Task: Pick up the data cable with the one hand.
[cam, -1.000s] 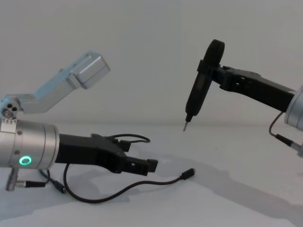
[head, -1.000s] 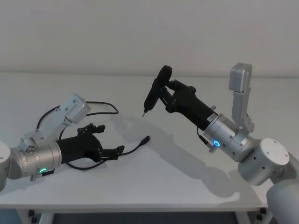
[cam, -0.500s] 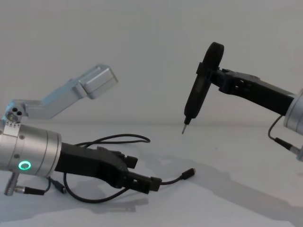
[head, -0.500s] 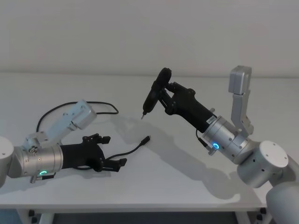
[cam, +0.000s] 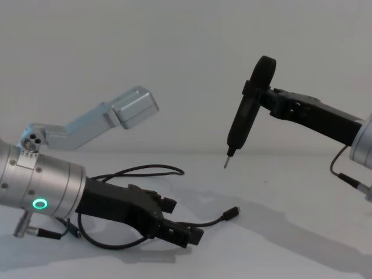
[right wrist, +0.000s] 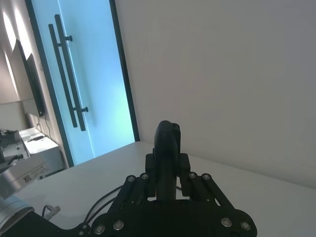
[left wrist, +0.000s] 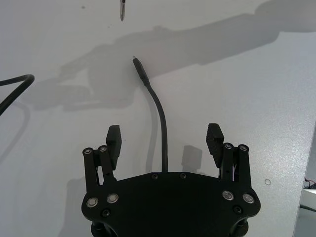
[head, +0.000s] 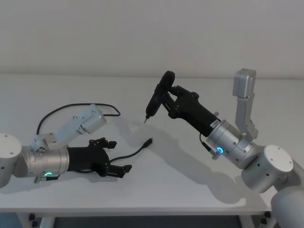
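**Head view:** A white table [head: 190, 190] is seen from above. The left gripper [head: 118, 156], black, angular and two-fingered, on a fat silver cylinder w/ a green ring light, is held low over the table's near-left part, fingers spread apart. The data cable [head: 137, 150], a long thin black cord, is laid on the table. One small dark plug is seen just beyond the gripper, toward table ctr. The cord is led back btwn the fingers, and a wide loop is laid farther back on the left. The right gripper [head: 165, 96] is raised well above the table at ctr-right. Its fingers are closed on a slim black pen-shaped tool [head: 153, 103] w/ a thin metal tip pointed down.

**Left wrist view:** The left gripper [left wrist: 164, 136] is shown w/ both blocky fingers [left wrist: 114, 137] wide apart. The data cable [left wrist: 159, 106] is run up the gap btwn them and touched by neither. Its plug end is seen past the fingertips, flat on the table.

**Right wrist view:** The right gripper [right wrist: 168, 178] is shown clamped on the tool [right wrist: 168, 140], whose rounded top is stood above the fingers. A blue-lit glass door [right wrist: 94, 98] w/ dark bar handles is seen in the bg.

**Chest view:** From the side, the left gripper [cam: 181, 221] is angled down near the table, fingers parted. The data cable [cam: 212, 221] is led out past the fingertips to the plug on the right. The tool [cam: 244, 116] is hung tip-down from the right gripper [cam: 263, 100], well clear of the table.
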